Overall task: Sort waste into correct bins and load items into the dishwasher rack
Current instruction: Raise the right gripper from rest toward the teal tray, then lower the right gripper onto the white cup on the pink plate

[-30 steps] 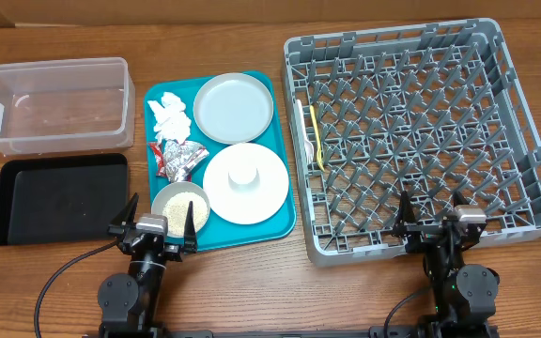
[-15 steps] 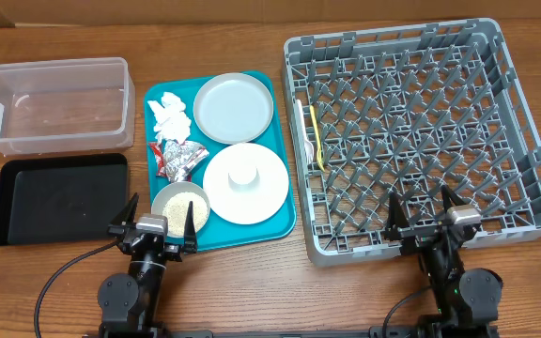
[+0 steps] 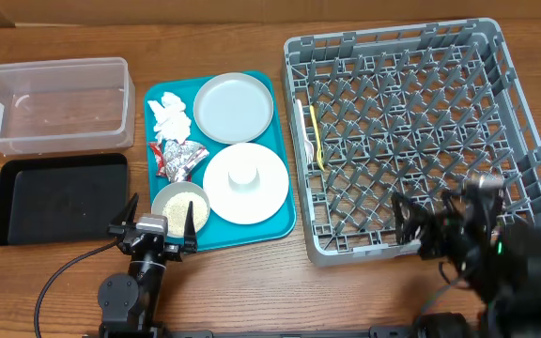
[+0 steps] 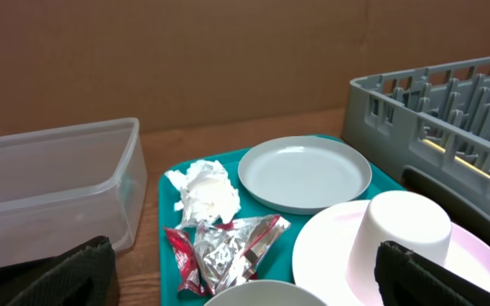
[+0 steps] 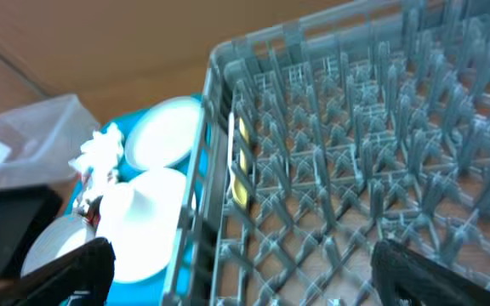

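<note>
On the teal tray lie the white napkin (image 3: 170,115), the foil wrapper (image 3: 178,158), the grey-blue plate (image 3: 233,106), the white plate (image 3: 247,192) with the upturned cup (image 3: 243,175), and the bowl (image 3: 180,202) of rice-like grains. The clear tub (image 3: 53,103) and black tray (image 3: 59,197) sit to the left, the grey rack (image 3: 411,131) to the right. My left gripper (image 3: 153,230) is open at the tray's near edge, just short of the bowl. My right gripper (image 3: 440,214) is open, raised over the rack's near edge (image 5: 249,276).
A thin yellow utensil (image 3: 319,141) lies in the rack's left side. The teal tray (image 3: 280,216) sits close against the rack. A cardboard wall (image 4: 228,51) stands behind the table.
My right arm has lifted from the table's front edge and now hangs blurred over the rack's near side. The left arm and all objects have not moved.
</note>
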Available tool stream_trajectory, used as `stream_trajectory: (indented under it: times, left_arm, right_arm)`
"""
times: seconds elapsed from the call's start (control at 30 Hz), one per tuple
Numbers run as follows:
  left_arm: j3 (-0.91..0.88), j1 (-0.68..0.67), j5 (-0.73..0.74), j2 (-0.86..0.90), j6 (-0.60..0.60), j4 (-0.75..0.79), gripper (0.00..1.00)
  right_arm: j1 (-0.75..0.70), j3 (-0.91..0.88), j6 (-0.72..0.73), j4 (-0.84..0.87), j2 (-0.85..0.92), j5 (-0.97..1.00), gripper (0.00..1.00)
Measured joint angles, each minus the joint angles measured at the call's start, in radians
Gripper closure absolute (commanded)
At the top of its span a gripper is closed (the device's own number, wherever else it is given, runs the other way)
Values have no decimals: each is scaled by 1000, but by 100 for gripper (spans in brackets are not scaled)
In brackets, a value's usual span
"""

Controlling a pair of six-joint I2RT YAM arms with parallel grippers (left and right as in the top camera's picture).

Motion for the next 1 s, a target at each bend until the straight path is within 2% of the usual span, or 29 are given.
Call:
stream_trajectory:
  times: [0.13, 0.27, 0.37, 0.43, 0.53, 0.6, 0.67, 0.73, 0.93, 1.0]
  left_arm:
    - [0, 0, 0, 0, 0, 0, 0]
    - [0, 0, 0, 0, 0, 0, 0]
    - [0, 0, 0, 0, 0, 0, 0]
    - [0, 0, 0, 0, 0, 0, 0]
    - [0, 0, 0, 0, 0, 0, 0]
    - [0, 0, 0, 0, 0, 0, 0]
    - [0, 0, 0, 0, 0, 0, 0]
    - [0, 0, 0, 0, 0, 0, 0]
    - [0, 0, 0, 0, 0, 0, 0]
    - [0, 0, 0, 0, 0, 0, 0]
  right_arm:
    - [0, 244, 5, -104, 292, -87, 0]
    - [0, 297, 5, -27, 423, -189, 0]
    - [43, 336, 24, -34, 537, -218, 0]
    - [137, 372, 37, -70, 621, -197, 0]
    - [361, 386, 64, -90, 741, -59, 0]
    - [493, 386, 93, -63, 796, 50, 6]
    - [630, 389, 124, 17, 858, 146, 6]
    - [707, 391, 141, 70, 918, 190, 6]
    - [761, 394, 151, 204, 1109, 257, 5]
    - [761, 394, 152, 234, 1128, 271, 0]
